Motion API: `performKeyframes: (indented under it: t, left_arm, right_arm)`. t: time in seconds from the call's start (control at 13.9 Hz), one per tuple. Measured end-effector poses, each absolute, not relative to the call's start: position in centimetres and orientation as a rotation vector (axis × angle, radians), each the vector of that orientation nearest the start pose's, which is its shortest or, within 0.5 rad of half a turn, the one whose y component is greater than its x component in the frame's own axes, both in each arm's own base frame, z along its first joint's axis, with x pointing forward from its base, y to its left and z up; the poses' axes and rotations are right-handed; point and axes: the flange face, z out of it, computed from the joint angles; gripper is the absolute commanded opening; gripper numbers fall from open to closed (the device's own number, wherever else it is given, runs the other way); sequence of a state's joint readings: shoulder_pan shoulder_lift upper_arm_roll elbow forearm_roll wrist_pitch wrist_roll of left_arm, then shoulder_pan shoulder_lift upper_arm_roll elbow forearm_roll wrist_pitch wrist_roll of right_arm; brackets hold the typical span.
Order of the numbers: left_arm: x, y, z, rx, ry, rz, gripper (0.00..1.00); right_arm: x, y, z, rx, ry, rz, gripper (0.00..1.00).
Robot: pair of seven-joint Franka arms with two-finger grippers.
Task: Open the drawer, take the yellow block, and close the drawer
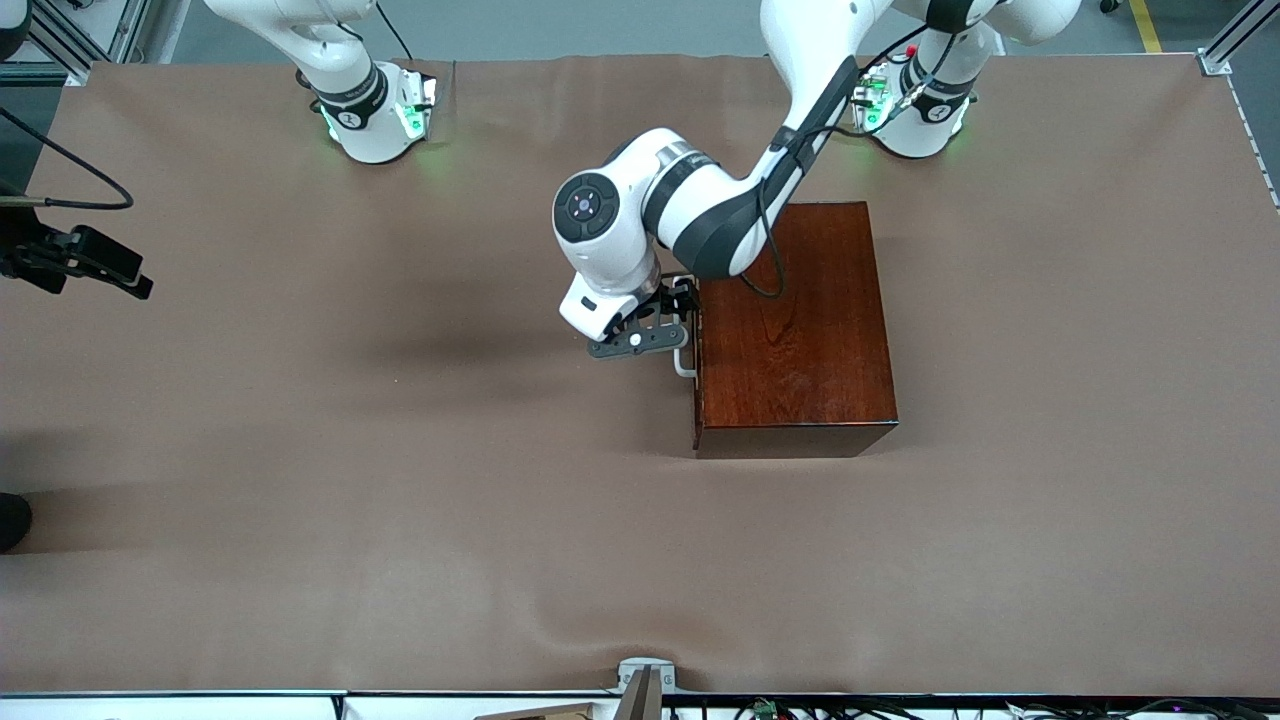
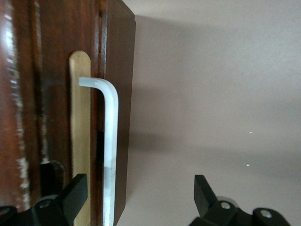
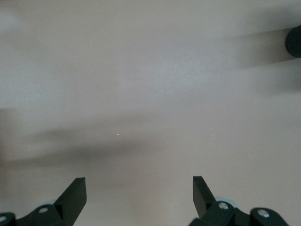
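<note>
Brown cloth (image 1: 300, 480) covers the table, lightly wrinkled toward the front camera. Grey floor (image 1: 600, 25) shows along the top edge (one yellow floor line (image 1: 1146, 25) too). Aluminium frame rail (image 1: 1238, 35) at a corner. Soft shadows, even light.

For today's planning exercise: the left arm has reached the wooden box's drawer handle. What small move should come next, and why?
Probably close the left gripper on the handle. Its jaws stand open with the white bar between them, nearer one jaw, and the drawer looks shut in the box, so nothing can be pulled yet. The right gripper waits open over bare table.
</note>
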State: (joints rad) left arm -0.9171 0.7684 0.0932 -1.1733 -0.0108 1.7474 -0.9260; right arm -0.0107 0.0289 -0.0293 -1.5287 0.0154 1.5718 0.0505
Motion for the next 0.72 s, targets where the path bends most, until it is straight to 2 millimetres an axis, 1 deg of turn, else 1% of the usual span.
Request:
performKeyframes:
  t: [0.14, 0.22, 0.51, 0.72]
  left_arm:
    - [48.1, -55.2, 30.5, -2.937, -0.12, 0.135, 1.0]
    - [48.1, -55.3, 30.2, -2.937, -0.117, 0.137, 1.0]
    - [48.0, -55.4, 29.6, -2.93, -0.114, 0.146, 1.0]
    - [48.1, -55.5, 29.4, -2.942, -0.121, 0.131, 1.0]
  right_arm:
    - [56.4, -2.1, 62.8, -3.124, 0.141, -0.022, 1.0]
    - [56.4, -2.1, 62.8, -3.124, 0.141, -0.022, 1.0]
    - [56.4, -2.1, 62.8, -3.124, 0.141, -0.022, 1.0]
    - [56.4, -2.1, 62.8, -3.124, 0.141, -0.022, 1.0]
